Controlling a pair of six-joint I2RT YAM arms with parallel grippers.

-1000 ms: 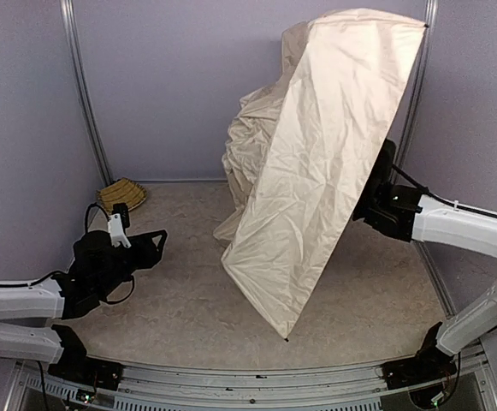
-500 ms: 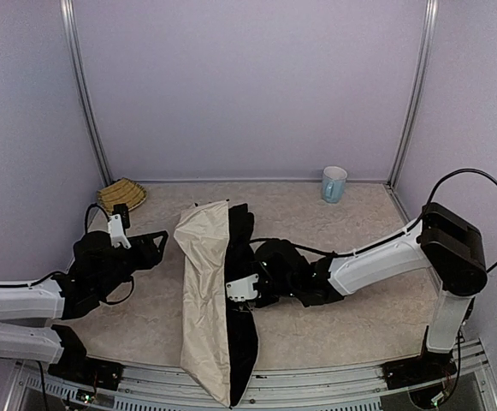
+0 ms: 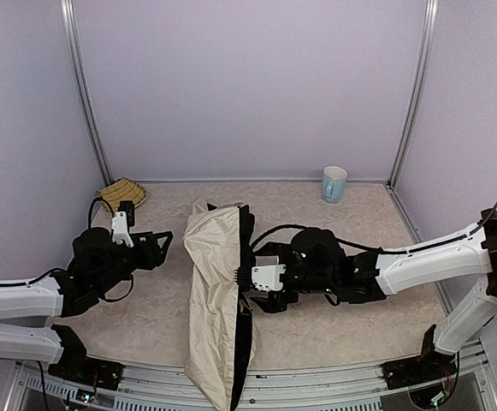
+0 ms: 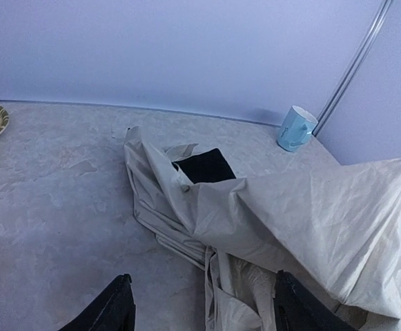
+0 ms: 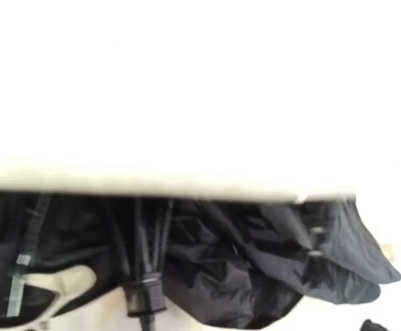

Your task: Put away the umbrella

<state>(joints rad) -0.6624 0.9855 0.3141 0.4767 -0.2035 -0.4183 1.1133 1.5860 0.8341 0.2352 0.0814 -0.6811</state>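
The umbrella (image 3: 212, 282) lies flat mid-table (image 3: 359, 317), its long way running far to near. My right pincer (image 3: 250, 289) is nearest, right against its right side; I cannot tell its grip. My left pincer (image 3: 158, 248) is wide, just left.

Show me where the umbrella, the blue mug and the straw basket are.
umbrella (image 3: 210, 291): top external view, on its cream canopy.
blue mug (image 3: 334, 184): top external view, on its side wall.
straw basket (image 3: 121, 193): top external view, on its woven surface.
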